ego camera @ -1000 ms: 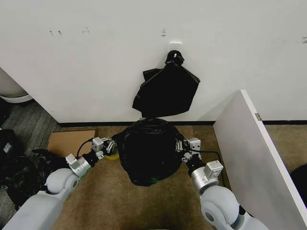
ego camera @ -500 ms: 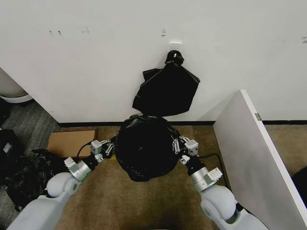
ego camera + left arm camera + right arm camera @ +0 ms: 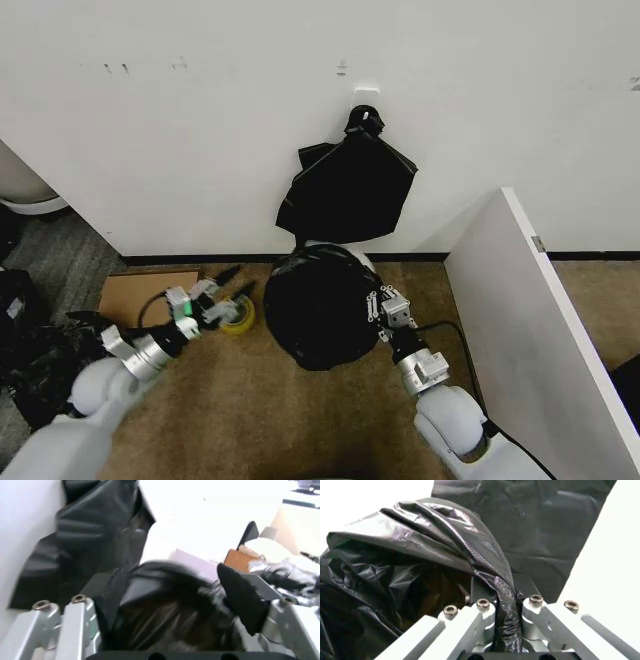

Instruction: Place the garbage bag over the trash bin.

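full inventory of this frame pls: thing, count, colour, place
garbage bag: 1, glossy black, draped over the bin at floor centre
trash bin: 1, cream-white, rim peeking out behind the bag
black bundle: 1, black, hanging on the wall above the bin
tape roll: 1, yellow, floor left of the bin
cardboard box: 1, brown, by the wall at left
partition: 1, white, right side
left gripper: fingers open, beside the tape roll
right gripper: fingers shut on the bag's right edge
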You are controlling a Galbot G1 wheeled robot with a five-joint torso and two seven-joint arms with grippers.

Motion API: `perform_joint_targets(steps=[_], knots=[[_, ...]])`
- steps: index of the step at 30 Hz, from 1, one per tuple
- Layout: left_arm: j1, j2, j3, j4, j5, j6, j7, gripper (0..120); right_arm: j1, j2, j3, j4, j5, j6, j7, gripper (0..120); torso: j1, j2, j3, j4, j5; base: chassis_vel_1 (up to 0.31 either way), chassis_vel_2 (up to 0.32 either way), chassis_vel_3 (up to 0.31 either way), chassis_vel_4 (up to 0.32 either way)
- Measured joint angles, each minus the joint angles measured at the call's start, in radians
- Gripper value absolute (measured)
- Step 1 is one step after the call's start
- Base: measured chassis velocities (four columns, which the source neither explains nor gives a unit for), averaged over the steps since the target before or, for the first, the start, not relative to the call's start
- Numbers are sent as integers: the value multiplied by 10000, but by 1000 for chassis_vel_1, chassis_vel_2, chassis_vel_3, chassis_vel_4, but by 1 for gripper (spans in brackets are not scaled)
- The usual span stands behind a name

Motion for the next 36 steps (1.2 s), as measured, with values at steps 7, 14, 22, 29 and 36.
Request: perform_joint_targets(steps=[7,14,22,29,36], knots=[[29,76,1313,-1289,762,559,-4183,47,-68,-12,-127,354,-167,-413,162,1,0,0,0,-3,0,0,0,0,0],[-243,114,3207,-1441,2160,917,-5958,22,-127,2,-160,430,-761,-205,73,1,0,0,0,-3,0,0,0,0,0],[-894,76,3864,-1148,2421,1107,-6181,0,-32,-18,-282,453,-992,397,-426,1,0,0,0,-1,-1,0,0,0,0],[-1627,-99,4124,-976,1845,2021,-7139,0,-13,27,-276,274,-1660,927,-772,1,0,0,0,-4,-1,0,0,0,0],[-2633,-506,4815,-424,1362,2864,-8079,0,-32,115,-301,327,-2222,1099,-922,1,0,0,1,-2,-1,0,0,0,0]])
